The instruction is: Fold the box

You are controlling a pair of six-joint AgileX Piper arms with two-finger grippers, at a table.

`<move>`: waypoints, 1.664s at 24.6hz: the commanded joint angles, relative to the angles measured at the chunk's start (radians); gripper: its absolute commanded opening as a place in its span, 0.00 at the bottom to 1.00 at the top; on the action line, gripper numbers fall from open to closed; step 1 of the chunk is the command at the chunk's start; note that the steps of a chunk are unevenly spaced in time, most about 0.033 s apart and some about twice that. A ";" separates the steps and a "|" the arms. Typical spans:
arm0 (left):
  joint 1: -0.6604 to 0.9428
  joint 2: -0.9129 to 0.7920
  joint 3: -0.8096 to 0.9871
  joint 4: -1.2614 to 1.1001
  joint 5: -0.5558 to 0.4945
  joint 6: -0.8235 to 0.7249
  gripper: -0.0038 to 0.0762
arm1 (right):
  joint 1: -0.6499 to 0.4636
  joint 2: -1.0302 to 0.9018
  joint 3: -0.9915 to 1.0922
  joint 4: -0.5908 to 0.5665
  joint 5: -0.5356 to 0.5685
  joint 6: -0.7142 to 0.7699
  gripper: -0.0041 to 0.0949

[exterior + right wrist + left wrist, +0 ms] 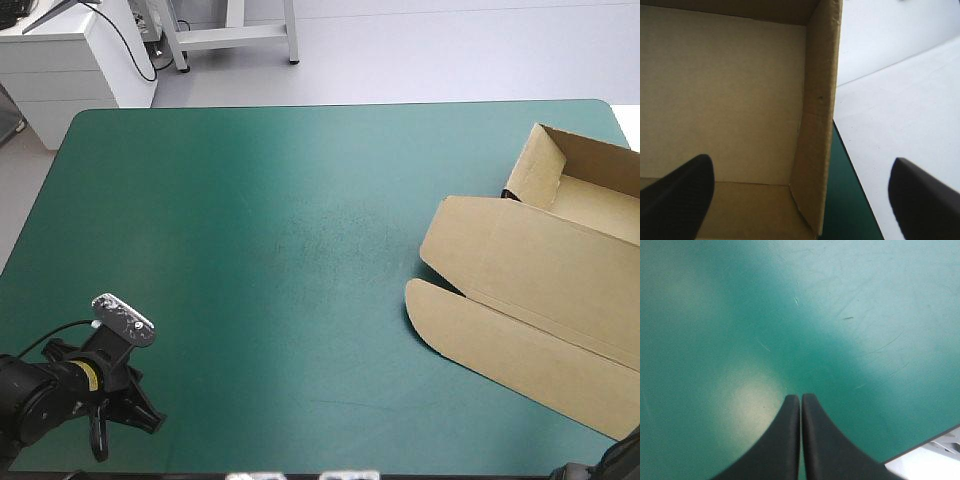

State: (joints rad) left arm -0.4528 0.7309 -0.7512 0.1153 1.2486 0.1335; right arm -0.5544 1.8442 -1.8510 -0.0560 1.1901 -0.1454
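Brown box open on the desk's right side, walls up, lid flat.
At the near-left corner, left gripper pressed together over bare cover; right gripper spread wide above the tray, one wall between its fingers.

High view: above and behind, facing forward and down over the teal-green table cover.
Left wrist view: close above the cover, by its edge.
Right wrist view: close, facing into the brown cardboard box.
Shared: the box's tray, in the high and right wrist views.
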 commanded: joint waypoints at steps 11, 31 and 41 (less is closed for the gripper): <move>-0.003 -0.001 -0.023 -0.003 0.031 -0.071 0.04 | 0.026 -0.263 -0.057 0.310 0.055 -0.188 0.04; -0.003 -0.001 -0.023 -0.171 -0.186 -0.179 0.04 | 0.546 -0.908 0.546 0.387 0.036 -0.247 0.04; -0.003 -0.120 -0.019 -0.175 -0.181 -0.134 0.04 | 0.546 -1.278 0.871 0.387 0.034 -0.247 0.04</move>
State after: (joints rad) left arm -0.4528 0.6405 -0.7512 -0.0471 1.1094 0.0000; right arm -0.0095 0.6242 -1.0113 0.3114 1.2494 -0.3830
